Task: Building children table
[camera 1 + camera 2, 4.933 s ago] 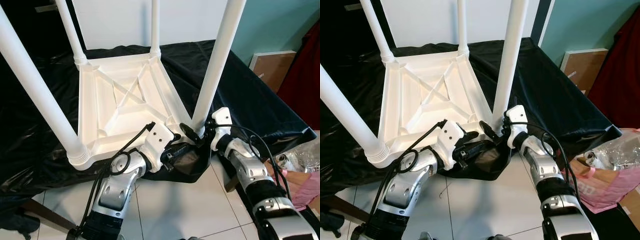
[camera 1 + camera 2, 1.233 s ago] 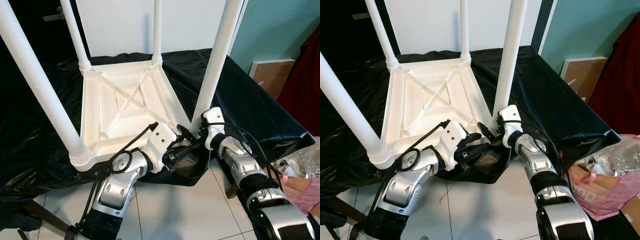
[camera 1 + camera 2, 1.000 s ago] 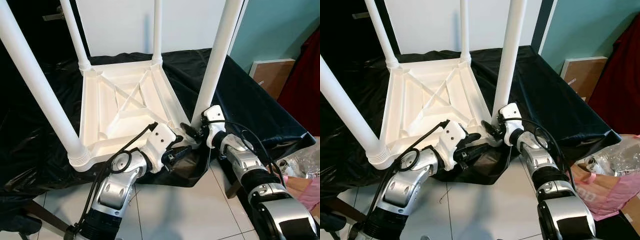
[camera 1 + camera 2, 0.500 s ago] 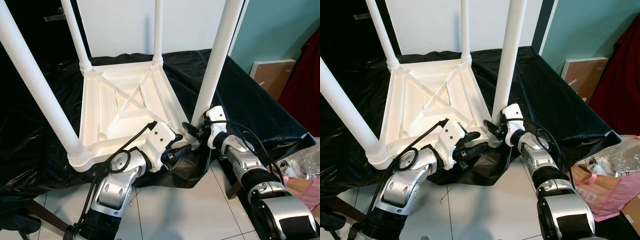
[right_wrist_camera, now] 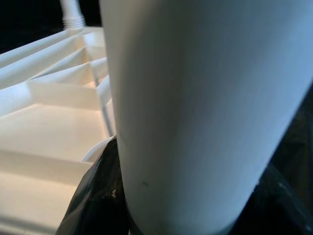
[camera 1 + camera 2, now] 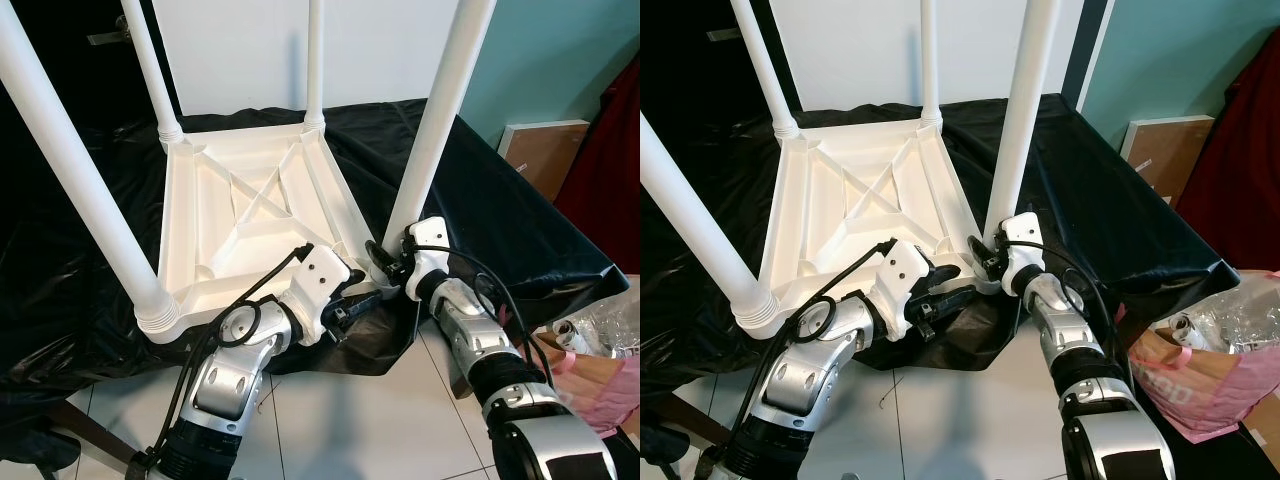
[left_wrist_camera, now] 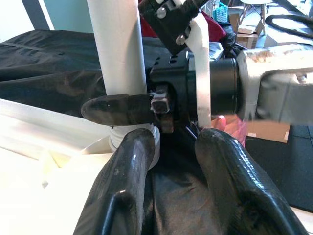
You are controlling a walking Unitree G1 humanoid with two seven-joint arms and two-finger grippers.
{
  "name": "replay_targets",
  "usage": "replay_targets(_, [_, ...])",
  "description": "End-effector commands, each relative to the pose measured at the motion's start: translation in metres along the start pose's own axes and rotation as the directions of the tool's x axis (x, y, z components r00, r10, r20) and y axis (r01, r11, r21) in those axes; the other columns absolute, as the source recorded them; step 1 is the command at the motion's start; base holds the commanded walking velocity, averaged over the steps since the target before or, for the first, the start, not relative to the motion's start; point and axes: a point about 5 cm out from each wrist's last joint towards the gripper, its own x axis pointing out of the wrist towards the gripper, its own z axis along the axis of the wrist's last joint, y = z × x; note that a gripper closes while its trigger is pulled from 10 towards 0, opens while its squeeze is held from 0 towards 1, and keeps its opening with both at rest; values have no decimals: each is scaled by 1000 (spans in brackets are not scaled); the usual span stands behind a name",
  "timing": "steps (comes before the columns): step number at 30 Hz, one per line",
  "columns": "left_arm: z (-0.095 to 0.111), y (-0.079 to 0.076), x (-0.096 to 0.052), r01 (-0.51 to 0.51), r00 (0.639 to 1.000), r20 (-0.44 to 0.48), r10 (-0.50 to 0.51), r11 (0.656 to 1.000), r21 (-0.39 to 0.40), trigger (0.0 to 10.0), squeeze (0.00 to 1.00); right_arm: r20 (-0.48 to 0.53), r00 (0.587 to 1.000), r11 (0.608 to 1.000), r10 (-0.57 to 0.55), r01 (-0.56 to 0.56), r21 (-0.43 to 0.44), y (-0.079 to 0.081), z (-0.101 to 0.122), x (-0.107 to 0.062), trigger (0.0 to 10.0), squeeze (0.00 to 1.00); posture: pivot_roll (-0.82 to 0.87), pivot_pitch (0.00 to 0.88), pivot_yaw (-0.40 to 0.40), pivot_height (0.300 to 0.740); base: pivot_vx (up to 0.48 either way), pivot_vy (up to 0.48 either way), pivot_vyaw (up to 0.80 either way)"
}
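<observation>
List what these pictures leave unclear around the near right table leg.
- Near right leg: its top is cut off by the frame edge in both eye views.
- Its threaded joint with the tabletop: hidden behind the right gripper in the eye views.
- Right wrist view: the leg is too close, blurred.

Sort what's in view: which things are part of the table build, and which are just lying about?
Part of the job:
tabletop, upside down
near-right leg
right gripper, at that leg's base
left gripper, near the same corner
other legs

Lying about:
black cloth under the tabletop
pink bag
cardboard box
</observation>
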Motion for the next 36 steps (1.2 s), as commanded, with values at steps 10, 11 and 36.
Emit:
replay_targets(10, [-4,7,-3,-84,996,-24,84,996,-3,10000,0,-99,931,934,-351,355,31,4,-24,-17,10000,0,-10,19,-24,740,0,0,0])
replay_targets(11, [-4,7,-3,-84,996,-24,84,996,-3,10000,0,-99,931,934,-351,355,31,4,-24,-17,10000,0,-10,19,-24,740,0,0,0])
replay_targets(36, [-5,2,-1,-63,998,-22,63,998,-2,10000,0,-29,947,947,-320,321,23,8,-9,-17,10000,878,-6,9,-24,740,0,0,0])
